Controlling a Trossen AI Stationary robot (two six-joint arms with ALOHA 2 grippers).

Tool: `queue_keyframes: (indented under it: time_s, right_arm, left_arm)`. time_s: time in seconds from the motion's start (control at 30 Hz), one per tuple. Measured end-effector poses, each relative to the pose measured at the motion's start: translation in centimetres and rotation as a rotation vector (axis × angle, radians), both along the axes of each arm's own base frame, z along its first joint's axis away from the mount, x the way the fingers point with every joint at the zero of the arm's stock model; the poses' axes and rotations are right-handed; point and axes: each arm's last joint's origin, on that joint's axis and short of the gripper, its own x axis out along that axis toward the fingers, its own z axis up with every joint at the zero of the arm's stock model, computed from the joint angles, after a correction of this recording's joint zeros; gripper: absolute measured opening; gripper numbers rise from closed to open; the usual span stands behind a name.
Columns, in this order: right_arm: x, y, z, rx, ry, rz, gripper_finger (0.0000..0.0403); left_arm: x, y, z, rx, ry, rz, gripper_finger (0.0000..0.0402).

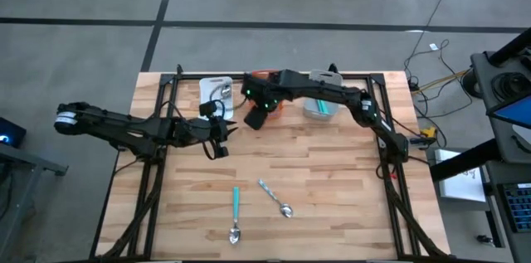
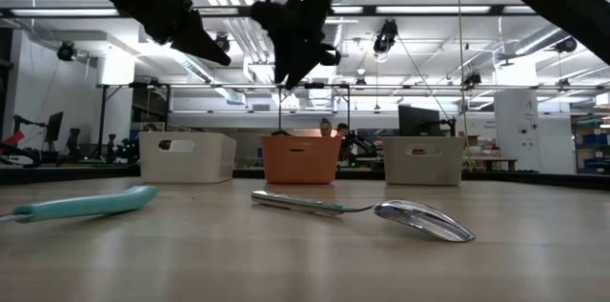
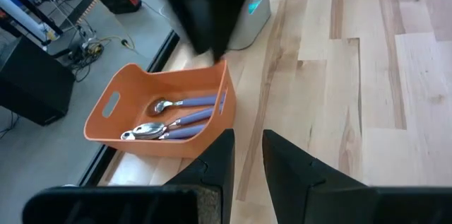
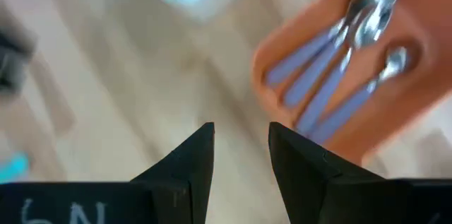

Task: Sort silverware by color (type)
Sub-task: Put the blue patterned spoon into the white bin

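Hovering just beside the orange bin (image 1: 274, 104), the right hand (image 4: 240, 155) is gaping narrowly and carrying nothing. Purple spoons (image 4: 332, 75) are lying inside that bin. The left hand (image 3: 245, 155), narrowly parted and empty, is waiting near the white bin (image 1: 214, 90). A teal spoon (image 1: 236, 205) and a light-blue spoon (image 1: 274, 197) are lying on the counter (image 1: 332, 172).

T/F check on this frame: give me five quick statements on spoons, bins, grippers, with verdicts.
1. Two spoons lie loose on the table: a teal-handled spoon and a light-blue-handled spoon. True.
2. The orange bin holds purple-handled spoons. True.
3. The orange bin is empty. False: several spoons lie in it.
4. The right gripper holds a spoon. False: its fingers are apart with nothing between them.
5. The left gripper is inside the white bin. False: it hangs above bare table.
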Motion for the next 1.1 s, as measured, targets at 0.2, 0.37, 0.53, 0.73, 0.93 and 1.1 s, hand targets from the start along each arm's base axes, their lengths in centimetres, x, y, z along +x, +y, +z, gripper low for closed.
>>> queue_keyframes:
  time_s: [0.2,0.37,0.53,0.73,0.93,1.1]
  right_arm:
    - [-0.3,5.4,-0.1,-0.036,0.116,0.1,0.013]
    - [-0.1,10.0,-0.3,-0.073,0.125,0.127,0.0123]
    - [-0.3,14.2,-0.6,-0.14,0.128,0.151,0.0119]
    - [-0.9,18.0,-1.1,-0.181,0.141,0.226,0.0118]
    - [-1.5,20.6,-1.6,-0.204,0.163,0.322,0.0118]
    - [-1.9,21.9,-1.6,-0.298,0.169,0.392,0.0118]
  left_arm:
    - [0.0,0.0,0.0,0.0,0.0,0.0,0.0056]
    - [0.0,0.0,0.0,-0.001,0.0,-0.001,0.0056]
    - [0.0,0.0,0.0,-0.005,-0.002,0.001,0.0056]
    - [0.0,0.0,0.0,-0.014,-0.006,0.001,0.0056]
    - [0.0,0.0,0.0,-0.015,-0.007,0.002,0.0056]
    - [0.0,0.0,0.0,-0.021,-0.011,0.006,0.0056]
